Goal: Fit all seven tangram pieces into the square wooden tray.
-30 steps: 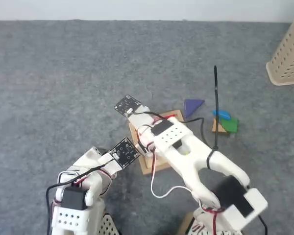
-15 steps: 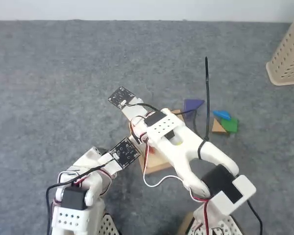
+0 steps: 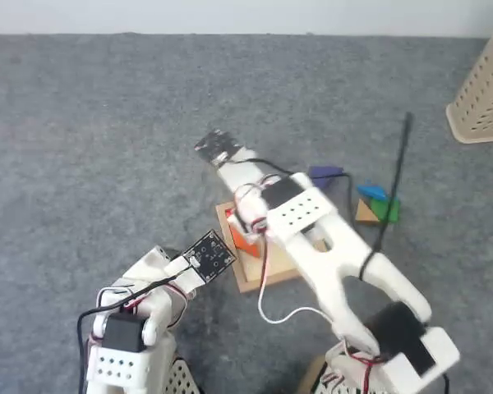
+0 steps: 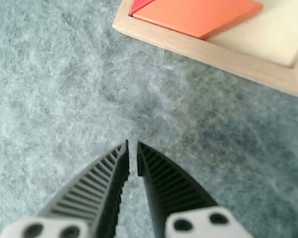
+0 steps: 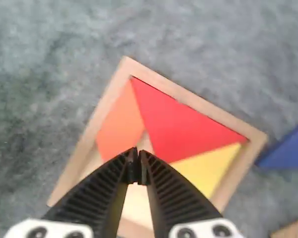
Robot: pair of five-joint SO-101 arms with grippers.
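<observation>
The square wooden tray (image 5: 109, 101) holds a red triangle (image 5: 179, 124), an orange piece (image 5: 120, 130) and a yellow piece (image 5: 208, 168); part of its pale floor is bare. My right gripper (image 5: 138, 151) hangs shut above the tray with nothing in it. The tray's rim (image 3: 259, 283) and the orange piece (image 3: 245, 238) show beside the right arm in the high view. My left gripper (image 4: 132, 145) is shut over the carpet, just short of the tray's corner (image 4: 120, 22). Loose on the carpet lie a purple triangle (image 3: 324, 174), a blue piece (image 3: 371, 193), a green piece (image 3: 387, 209) and a brown triangle (image 3: 365, 215).
Grey carpet covers the table. A perforated beige container (image 3: 485, 90) stands at the far right edge. A black cable tie (image 3: 394, 193) sticks up from the right arm. Open carpet lies to the left and beyond the tray.
The right arm has risen a little and shifted slightly, its wrist still over the tray's far part. The left arm has not moved.
</observation>
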